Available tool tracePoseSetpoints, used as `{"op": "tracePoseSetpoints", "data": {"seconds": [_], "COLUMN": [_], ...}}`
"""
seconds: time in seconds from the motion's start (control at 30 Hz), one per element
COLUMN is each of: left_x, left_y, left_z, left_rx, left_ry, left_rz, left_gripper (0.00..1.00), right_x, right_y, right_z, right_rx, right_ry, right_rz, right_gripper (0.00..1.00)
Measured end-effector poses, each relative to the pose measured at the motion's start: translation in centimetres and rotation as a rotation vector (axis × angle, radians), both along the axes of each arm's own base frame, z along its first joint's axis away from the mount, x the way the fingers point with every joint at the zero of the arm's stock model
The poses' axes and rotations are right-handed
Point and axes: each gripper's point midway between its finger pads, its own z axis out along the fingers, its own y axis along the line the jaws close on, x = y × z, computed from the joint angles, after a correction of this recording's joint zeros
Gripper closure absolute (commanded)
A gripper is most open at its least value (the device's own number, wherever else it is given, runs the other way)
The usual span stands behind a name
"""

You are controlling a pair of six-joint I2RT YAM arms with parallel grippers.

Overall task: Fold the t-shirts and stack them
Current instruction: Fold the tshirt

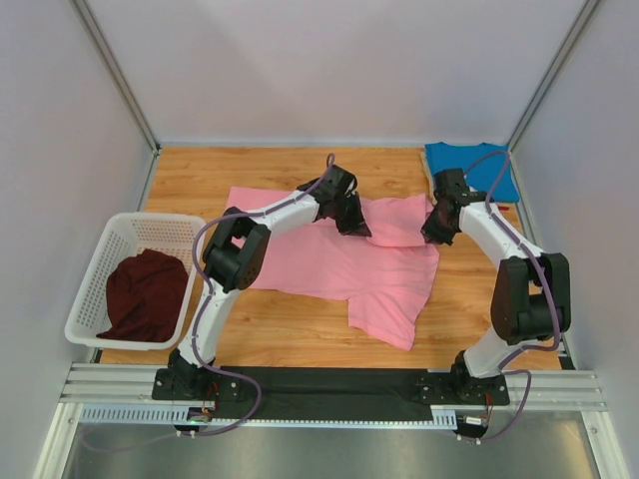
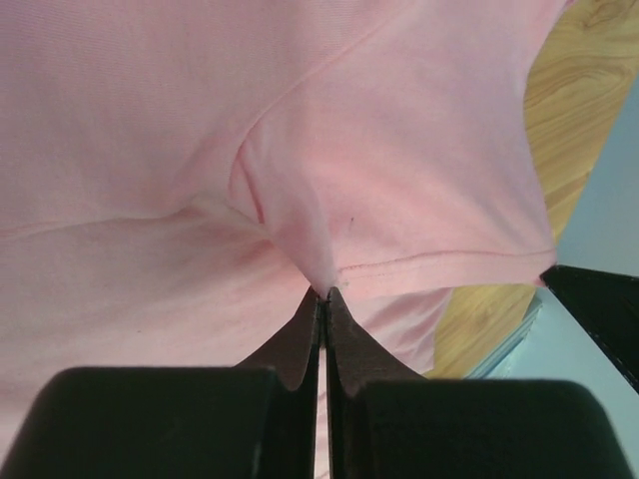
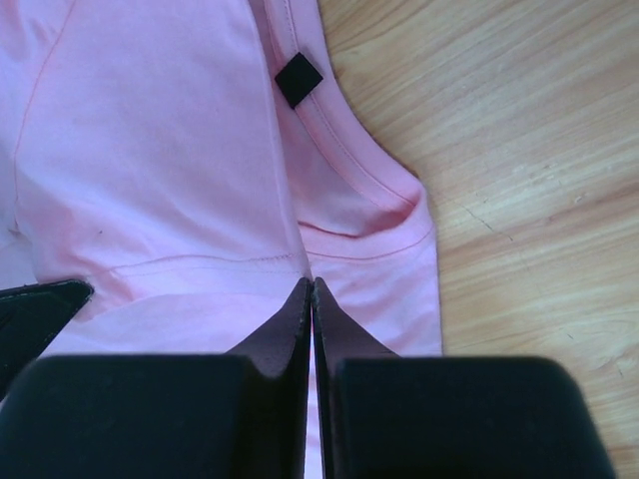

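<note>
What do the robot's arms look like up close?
The left arm and right arm are white tubes with chunky black joints. A purple cable loops along each. The left end effector and right end effector are black, with dark brown fingers tapering to points.

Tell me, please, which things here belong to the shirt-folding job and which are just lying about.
Job:
pink t-shirt
blue t-shirt
maroon t-shirt

Lying about:
white basket, which merely holds the maroon t-shirt
</note>
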Motion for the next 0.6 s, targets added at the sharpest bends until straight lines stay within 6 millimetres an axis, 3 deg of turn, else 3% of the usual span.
{"op": "tracePoseSetpoints", "data": {"seconds": [0.2,0.43,0.6], "left_x": [-0.2,-0.6,-0.7], "left_y": [0.8,1.5,1.6], "left_z": [-0.7,-1.2,-1.3], "left_rx": [0.051,0.088,0.091], "left_ry": [0.004,0.017,0.02], "left_rz": [0.0,-0.002,-0.004], "left_gripper": [1.0,1.0,1.0], "right_x": [-1.3,-3.3,-3.5], "right_y": [0.1,0.5,0.6], "right_z": [-0.1,-2.2,-2.7], "right_rx": [0.021,0.046,0.048], "right_ry": [-0.003,0.038,0.041], "right_rz": [-0.023,-0.036,-0.045], "right_gripper": [1.0,1.0,1.0]}}
